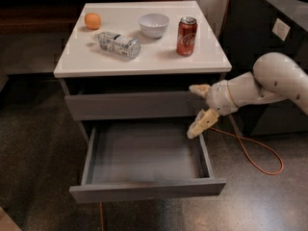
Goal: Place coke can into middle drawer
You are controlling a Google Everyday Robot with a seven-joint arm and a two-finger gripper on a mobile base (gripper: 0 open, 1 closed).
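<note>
The red coke can [186,36] stands upright on the white cabinet top [159,57], right of the white bowl. The middle drawer [144,191] is pulled out, and its grey inner tray [144,153] holds nothing. My gripper [198,109] is open and empty at the right side of the cabinet. One finger [199,89] is by the top drawer front and the other [201,124] is over the open drawer's right wall. It is well below and slightly right of the can.
A clear plastic bottle [119,44] lies on its side, with an orange [92,20] and a white bowl [154,25] on the top. The top drawer front [134,105] is closed. An orange cable [255,158] lies on the floor at right, beside a dark unit [260,37].
</note>
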